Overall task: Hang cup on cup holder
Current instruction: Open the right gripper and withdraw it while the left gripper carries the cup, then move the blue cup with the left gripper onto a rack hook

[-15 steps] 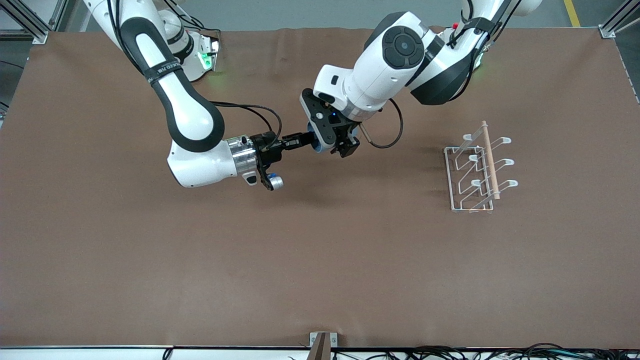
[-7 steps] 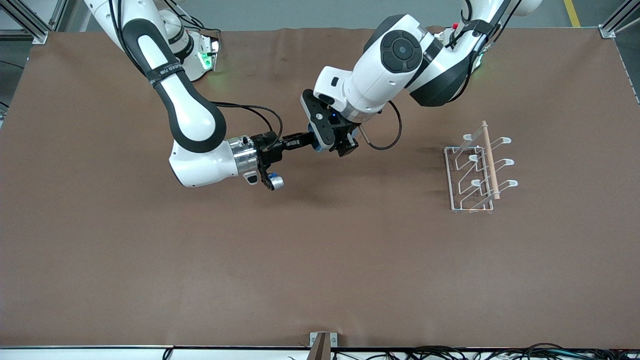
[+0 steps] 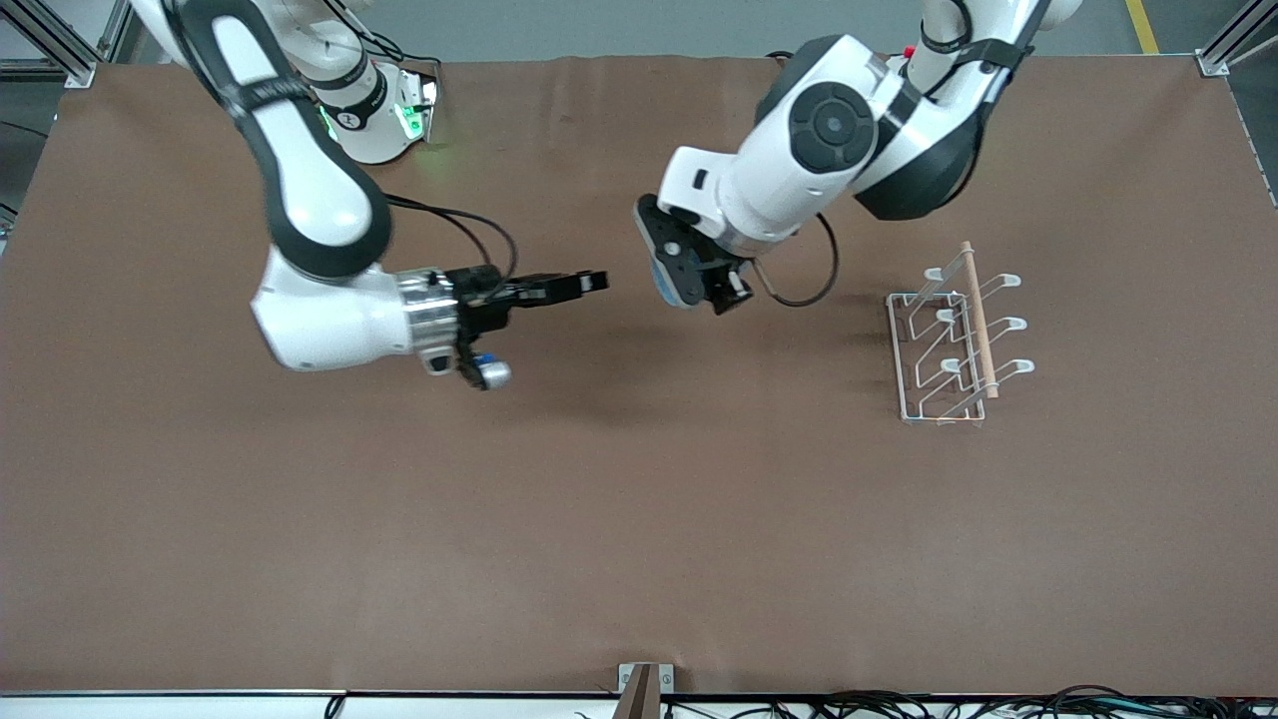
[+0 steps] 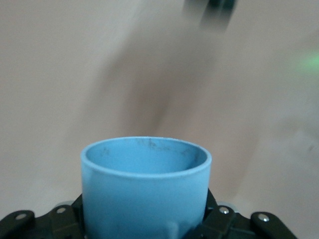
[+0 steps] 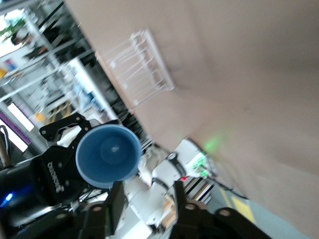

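Front and wrist views of a 2-arm bench scene. The left end effector (image 3: 699, 285) hangs over the middle of the brown bench (image 3: 599, 519), clenched on the light blue cup (image 3: 667, 283); the left wrist view shows the cup (image 4: 144, 191) seated between the black fingers, its open mouth pointing away from the wrist. The right end effector (image 3: 589, 283) is also over the bench, toward the right arm's end, apart from the cup, fingers parted and grasping nothing; the right wrist view looks into the cup's mouth (image 5: 108, 155). The white wire cup holder (image 3: 954, 335), with its wooden rod along the top, stands on the bench toward the left arm's end, well apart from the cup.
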`<move>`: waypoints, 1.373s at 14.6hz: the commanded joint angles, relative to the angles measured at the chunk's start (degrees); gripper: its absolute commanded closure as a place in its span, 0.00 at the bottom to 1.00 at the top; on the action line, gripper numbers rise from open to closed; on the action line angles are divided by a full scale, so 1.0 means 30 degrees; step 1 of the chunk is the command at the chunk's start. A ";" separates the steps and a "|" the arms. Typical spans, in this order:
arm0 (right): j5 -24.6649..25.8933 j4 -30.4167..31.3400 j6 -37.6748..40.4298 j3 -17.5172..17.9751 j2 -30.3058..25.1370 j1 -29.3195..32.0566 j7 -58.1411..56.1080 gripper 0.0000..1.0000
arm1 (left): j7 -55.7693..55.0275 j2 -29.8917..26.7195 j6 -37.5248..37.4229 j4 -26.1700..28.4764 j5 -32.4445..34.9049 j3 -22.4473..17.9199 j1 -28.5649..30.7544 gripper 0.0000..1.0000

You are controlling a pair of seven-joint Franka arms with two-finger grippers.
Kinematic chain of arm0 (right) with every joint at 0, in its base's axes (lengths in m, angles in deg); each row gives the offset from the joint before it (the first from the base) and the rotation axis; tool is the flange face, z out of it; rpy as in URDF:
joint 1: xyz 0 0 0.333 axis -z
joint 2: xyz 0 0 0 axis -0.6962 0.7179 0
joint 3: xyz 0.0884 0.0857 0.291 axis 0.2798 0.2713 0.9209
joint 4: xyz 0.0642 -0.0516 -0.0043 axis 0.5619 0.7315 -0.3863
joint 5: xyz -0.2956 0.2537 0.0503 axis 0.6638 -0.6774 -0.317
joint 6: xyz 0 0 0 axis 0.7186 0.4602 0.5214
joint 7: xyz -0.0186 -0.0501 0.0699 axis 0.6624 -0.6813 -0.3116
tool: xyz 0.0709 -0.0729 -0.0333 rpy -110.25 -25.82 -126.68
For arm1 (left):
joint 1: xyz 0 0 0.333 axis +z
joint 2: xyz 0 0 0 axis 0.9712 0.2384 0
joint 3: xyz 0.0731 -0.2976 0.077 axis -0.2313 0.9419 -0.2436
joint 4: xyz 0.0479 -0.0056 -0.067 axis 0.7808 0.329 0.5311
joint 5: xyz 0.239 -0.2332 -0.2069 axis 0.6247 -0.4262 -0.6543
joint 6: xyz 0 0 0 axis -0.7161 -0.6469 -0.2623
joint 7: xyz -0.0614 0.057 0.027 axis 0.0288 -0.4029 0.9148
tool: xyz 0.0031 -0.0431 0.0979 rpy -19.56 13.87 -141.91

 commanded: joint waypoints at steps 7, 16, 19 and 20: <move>1.4980 -0.0863 0.0114 -0.2662 -0.1917 0.2495 0.1301 0.00 | 0.2098 -0.0561 -0.7158 -0.0327 1.0358 0.0307 -0.0214 1.00; 1.9336 -0.3475 0.1569 -0.6329 -0.3845 0.2525 -0.4414 0.00 | 0.8306 -0.0299 -0.8222 0.2105 1.7331 0.0161 0.1217 0.99; 1.9307 -0.3476 0.3306 -0.6127 -0.5574 0.3341 -0.4209 0.00 | 0.8310 0.0811 -0.8222 0.2312 2.0231 0.0161 0.1367 0.99; 1.9336 -0.3476 0.3395 -0.5516 -0.5695 0.3867 -0.4209 0.00 | 0.8310 0.1309 -0.8222 0.2341 2.0995 0.0074 0.1396 0.99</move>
